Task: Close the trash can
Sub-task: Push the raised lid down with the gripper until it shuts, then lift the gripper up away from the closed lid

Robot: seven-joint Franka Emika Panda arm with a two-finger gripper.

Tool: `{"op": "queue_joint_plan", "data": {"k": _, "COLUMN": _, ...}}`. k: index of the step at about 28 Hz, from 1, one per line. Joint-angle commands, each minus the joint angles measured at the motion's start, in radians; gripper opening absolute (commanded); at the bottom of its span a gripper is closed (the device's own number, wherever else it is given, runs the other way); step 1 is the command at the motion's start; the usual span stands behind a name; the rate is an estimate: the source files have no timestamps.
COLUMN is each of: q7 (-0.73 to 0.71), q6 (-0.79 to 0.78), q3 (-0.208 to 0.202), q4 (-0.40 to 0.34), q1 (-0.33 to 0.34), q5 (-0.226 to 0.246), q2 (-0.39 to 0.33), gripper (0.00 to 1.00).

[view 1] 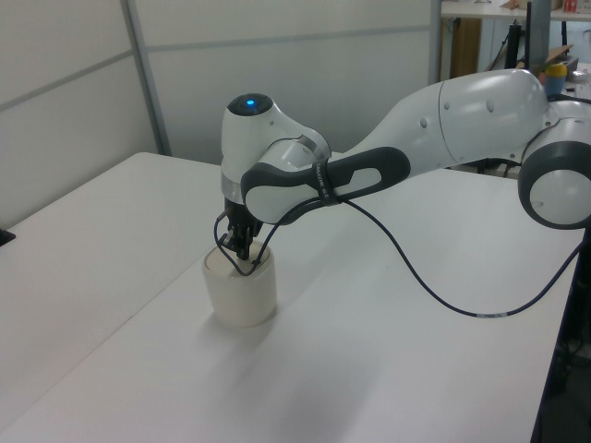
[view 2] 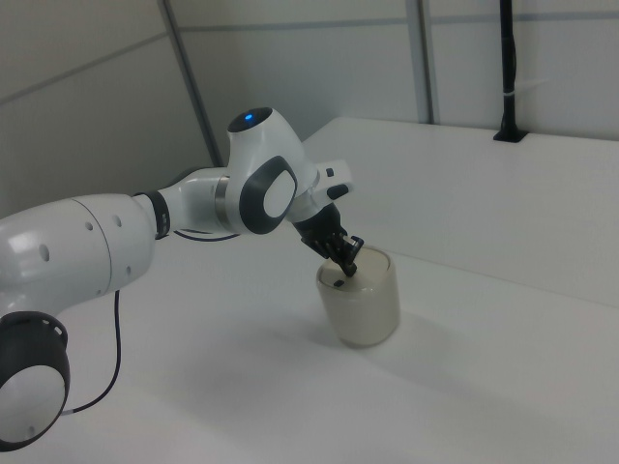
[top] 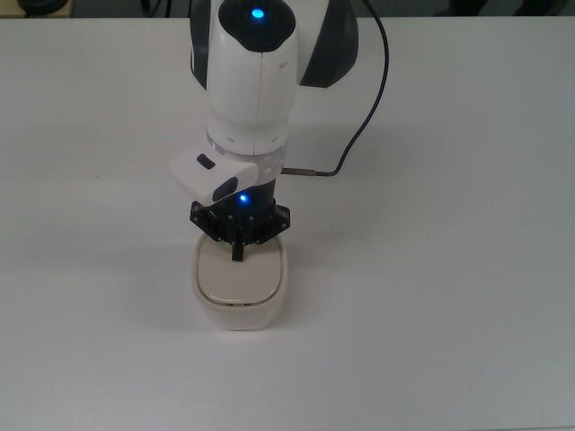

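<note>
Trash can (top: 239, 285) sits on the white worktop (top: 449, 269), near centre of the top view, lid flat down on the body & flush w/ the rim. End effector (top: 238, 252) points down at the lid's far part, fingers pressed together into one narrow black tip, gripping nothing; tip looks to touch the lid. Black cable (top: 373, 99) runs from the wrist toward the top view's upper right. Blue light on arm is lit.
</note>
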Motion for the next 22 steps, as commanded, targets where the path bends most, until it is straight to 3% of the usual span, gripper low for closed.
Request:
{"op": "queue_joint_plan", "data": {"k": 1, "q7": -0.015, "q6": -0.020, "q3": 0.005, "q4": -0.038, "q1": 0.006, "q5": 0.010, "q2": -0.010, "gripper": 0.00}}
{"op": "queue_joint_plan", "data": {"k": 4, "q7": -0.015, "q6": -0.020, "q3": 0.005, "q4": -0.030, "q1": 0.000, "q5": 0.055, "q2": -0.023, "gripper": 0.02}}
{"op": "queue_joint_plan", "data": {"k": 6, "q7": -0.018, "q6": -0.020, "q3": 0.002, "q4": -0.009, "q1": -0.002, "q5": 0.090, "q2": -0.040, "gripper": 0.12}}
{"op": "queue_joint_plan", "data": {"k": 7, "q7": -0.017, "q6": -0.021, "q3": -0.004, "q4": -0.003, "q1": -0.003, "q5": 0.110, "q2": -0.056, "gripper": 0.30}}
{"op": "queue_joint_plan", "data": {"k": 9, "q7": -0.015, "q6": -0.023, "q3": -0.007, "q4": 0.000, "q1": -0.005, "q5": 0.122, "q2": -0.074, "gripper": 0.53}}
{"op": "queue_joint_plan", "data": {"k": 12, "q7": -0.010, "q6": -0.056, "q3": -0.009, "q4": 0.000, "q1": -0.012, "q5": 0.130, "q2": -0.111, "gripper": 1.00}}
{"op": "queue_joint_plan", "data": {"k": 22, "q7": -0.023, "q6": -0.283, "q3": -0.010, "q4": 0.003, "q1": -0.014, "q5": 0.115, "q2": -0.165, "gripper": 1.00}}
